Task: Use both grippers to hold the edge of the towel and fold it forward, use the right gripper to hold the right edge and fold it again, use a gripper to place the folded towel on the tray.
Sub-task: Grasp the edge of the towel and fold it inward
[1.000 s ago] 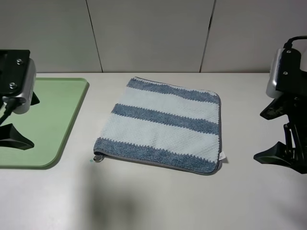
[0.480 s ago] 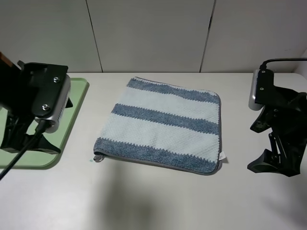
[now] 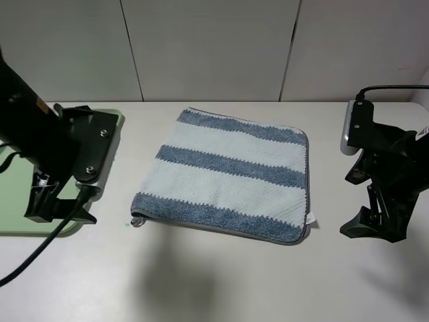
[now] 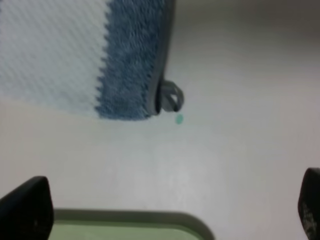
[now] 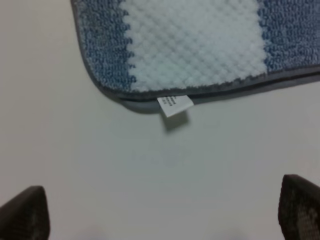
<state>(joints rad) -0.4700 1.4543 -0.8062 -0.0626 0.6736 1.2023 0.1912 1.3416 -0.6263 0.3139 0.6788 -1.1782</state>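
The towel (image 3: 224, 174), blue-grey and white striped, lies flat in the middle of the table. Its grey-piped front edge (image 3: 221, 229) faces me, with a small loop (image 4: 170, 97) at the left corner and a white tag (image 5: 175, 105) at the right. The pale-green tray (image 3: 17, 225) lies at the left. My left gripper (image 3: 59, 201) hangs open over the tray's right rim (image 4: 130, 217), left of the towel's loop corner. My right gripper (image 3: 360, 201) stands open over bare table, right of the tag corner. Neither touches the cloth.
The left arm covers much of the tray. A tiny green speck (image 4: 179, 119) lies on the table beside the loop. A grey panelled wall (image 3: 214, 47) runs behind the table. Bare tabletop (image 3: 221, 282) stretches in front of the towel.
Both arms have swung in toward the towel and tilted down. The left one moved right across the tray; the right one shifted left. The towel has not moved.
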